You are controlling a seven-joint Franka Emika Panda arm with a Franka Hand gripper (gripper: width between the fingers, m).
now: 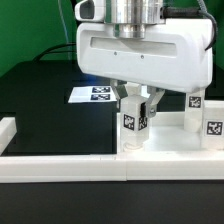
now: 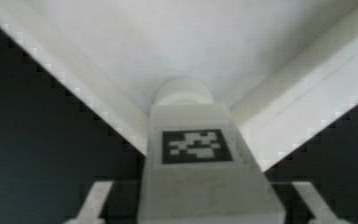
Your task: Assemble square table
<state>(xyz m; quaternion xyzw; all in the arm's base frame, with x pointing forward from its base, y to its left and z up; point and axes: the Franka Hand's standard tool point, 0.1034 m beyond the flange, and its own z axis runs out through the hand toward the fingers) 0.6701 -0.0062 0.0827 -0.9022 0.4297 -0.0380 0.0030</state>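
The white square panel [image 1: 168,143] lies flat just behind the front border wall. It fills the wrist view as a white corner [image 2: 194,40]. A short white tagged leg [image 1: 133,120] stands upright on the panel's corner, and the wrist view shows it from above [image 2: 197,140]. My gripper [image 1: 135,108] straddles this leg from above. It is closed on the leg. Two more tagged legs [image 1: 195,103] [image 1: 212,126] stand on the panel at the exterior view's right.
The long low white border wall [image 1: 100,166] runs along the front and turns up at the exterior view's left [image 1: 8,128]. The marker board [image 1: 93,93] lies on the black table behind the gripper. A green backdrop stands at the back.
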